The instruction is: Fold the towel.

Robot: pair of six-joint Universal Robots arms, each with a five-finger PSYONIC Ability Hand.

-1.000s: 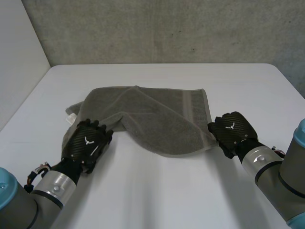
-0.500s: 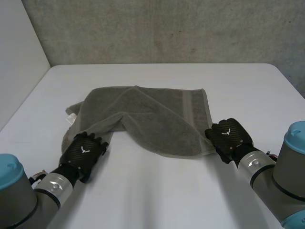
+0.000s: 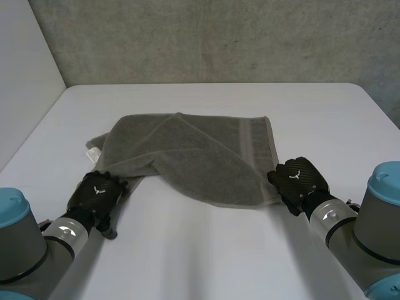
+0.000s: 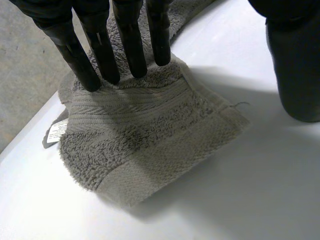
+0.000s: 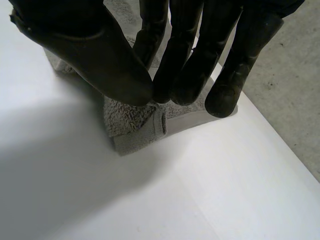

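At the far left a plain white side panel (image 3: 28, 75) stands beside the white table (image 3: 206, 250). The black left hand (image 3: 97, 190) rests at the near left corner of the grey terry towel (image 3: 194, 156). The hand is released: its straight fingers (image 4: 102, 55) press down on the pile and the thumb (image 4: 295, 60) is held well off over bare table. A small white label (image 3: 92, 154) sticks out just past that corner. The towel lies mid-table, its left part thrown over in a slanting flap. The black right hand (image 3: 299, 178) pinches the near right corner between thumb and fingers. A rough grey wall (image 3: 219, 37) runs behind.
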